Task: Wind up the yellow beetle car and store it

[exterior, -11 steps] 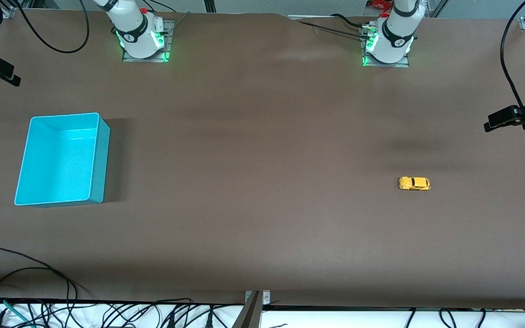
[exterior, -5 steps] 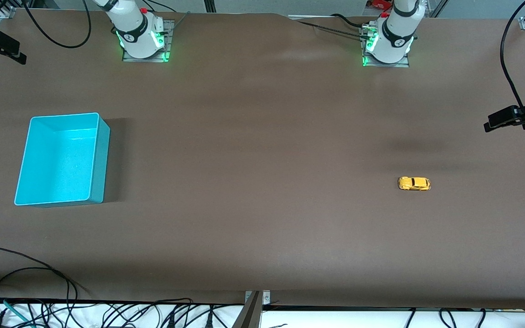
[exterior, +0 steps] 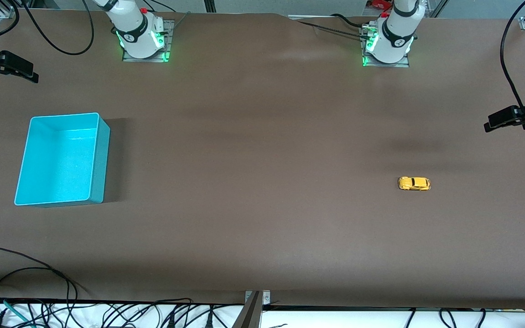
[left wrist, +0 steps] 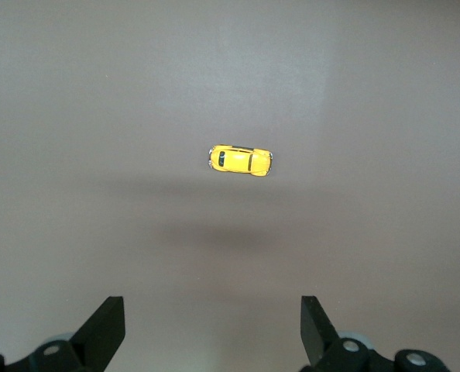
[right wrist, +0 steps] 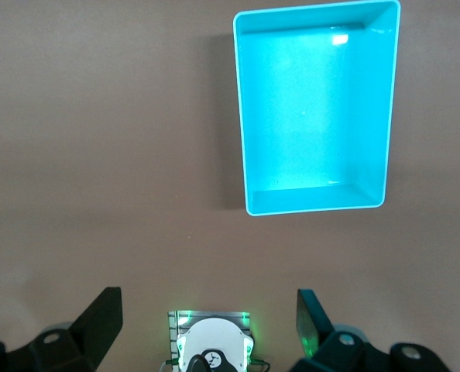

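With both our left pincer (left wrist: 212,333) and right pincer (right wrist: 209,329) released and high above the bench (exterior: 262,150), the yellow beetle car (exterior: 414,183) sits toward the left arm's end, well apart from the turquoise bin (exterior: 100,159), and may skid from a misjudged pinch.

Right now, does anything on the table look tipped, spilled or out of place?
Nothing stands out. The car sits upright on its wheels toward the left arm's end; the bin stands upright and empty toward the right arm's end.
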Controlling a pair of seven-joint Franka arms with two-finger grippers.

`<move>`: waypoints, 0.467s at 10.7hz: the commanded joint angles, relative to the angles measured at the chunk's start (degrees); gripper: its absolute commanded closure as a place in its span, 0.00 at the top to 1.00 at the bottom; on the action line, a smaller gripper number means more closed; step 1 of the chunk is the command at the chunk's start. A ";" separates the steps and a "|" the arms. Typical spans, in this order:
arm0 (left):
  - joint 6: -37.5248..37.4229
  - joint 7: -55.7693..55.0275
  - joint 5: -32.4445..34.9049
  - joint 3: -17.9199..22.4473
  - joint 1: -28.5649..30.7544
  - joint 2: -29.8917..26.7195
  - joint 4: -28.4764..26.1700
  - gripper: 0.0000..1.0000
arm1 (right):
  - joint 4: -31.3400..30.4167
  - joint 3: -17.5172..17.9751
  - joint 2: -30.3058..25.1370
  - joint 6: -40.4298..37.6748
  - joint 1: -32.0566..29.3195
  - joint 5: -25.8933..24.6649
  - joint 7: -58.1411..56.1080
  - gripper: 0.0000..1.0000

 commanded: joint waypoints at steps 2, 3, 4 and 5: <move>-0.16 -2.63 0.52 0.01 0.15 0.43 0.98 1.00 | 1.56 0.29 -0.13 -2.11 -0.24 -0.59 0.28 1.00; -0.07 -6.31 0.60 0.01 -0.02 0.69 0.98 1.00 | 1.74 0.37 -0.04 -1.85 -0.15 -0.59 0.28 1.00; -0.07 -9.65 0.61 0.01 -0.02 2.26 0.98 1.00 | 1.65 0.38 0.05 -1.50 -0.15 -0.50 0.28 1.00; 1.58 -13.78 0.61 0.01 0.06 3.49 0.90 1.00 | 1.65 0.38 -0.04 -0.28 -0.15 -0.50 0.28 1.00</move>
